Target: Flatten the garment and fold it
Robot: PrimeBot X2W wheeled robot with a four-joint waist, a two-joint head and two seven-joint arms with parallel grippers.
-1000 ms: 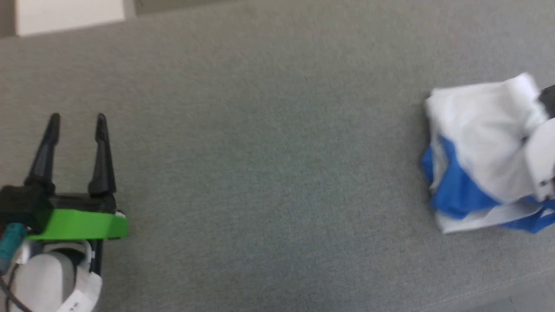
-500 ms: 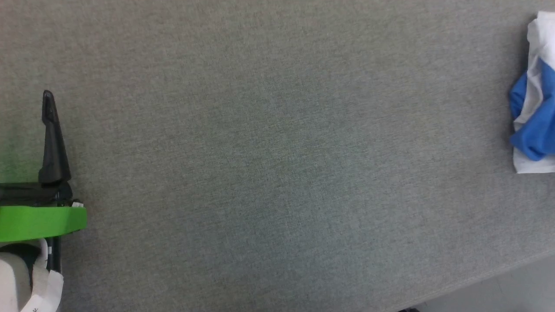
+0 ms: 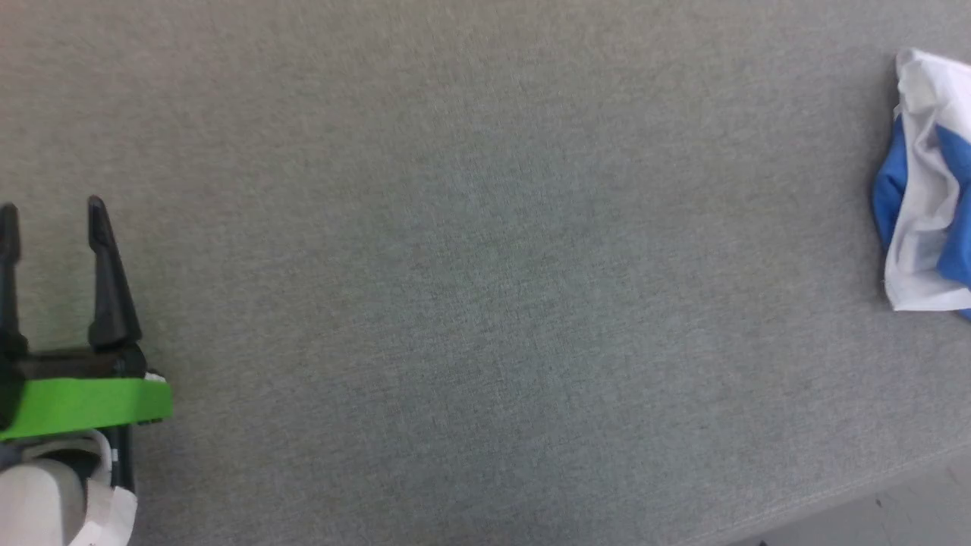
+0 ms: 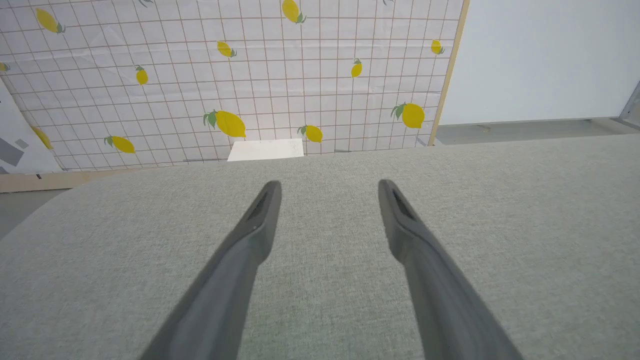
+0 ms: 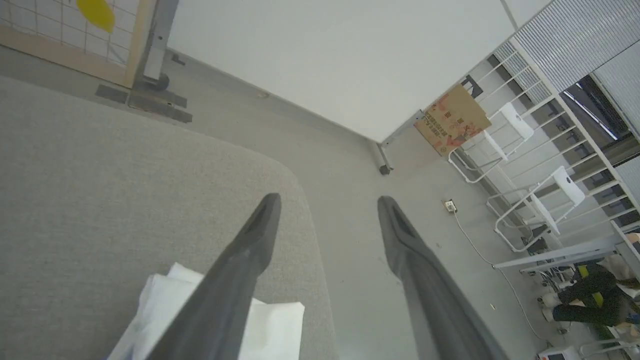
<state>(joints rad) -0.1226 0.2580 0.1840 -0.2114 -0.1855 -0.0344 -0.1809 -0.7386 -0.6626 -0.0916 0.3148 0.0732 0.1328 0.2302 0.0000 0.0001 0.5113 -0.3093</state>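
The garment [image 3: 922, 189] lies bunched at the far right edge of the head view, white cloth with bright blue folds, on the grey table [image 3: 485, 265]. In the right wrist view its white cloth [image 5: 270, 325] lies on the table below my right gripper [image 5: 327, 202], which stands open with nothing between its fingers and hangs above the table's rounded corner. My left gripper [image 3: 49, 212] is at the lower left of the head view, far from the garment, open and empty; the left wrist view shows its fingers [image 4: 260, 225] spread over bare table.
The table's near edge [image 3: 872, 485] runs along the lower right, with floor beyond. A lemon-print panel [image 4: 225, 75] stands behind the table's far side. White racks [image 5: 525, 175], a cardboard sheet [image 5: 452, 125] and a cable lie on the floor past the table's corner.
The head camera has swung, so the garment sits at the frame's right edge. The right gripper, which was on the cloth a second ago, now stands open above it.
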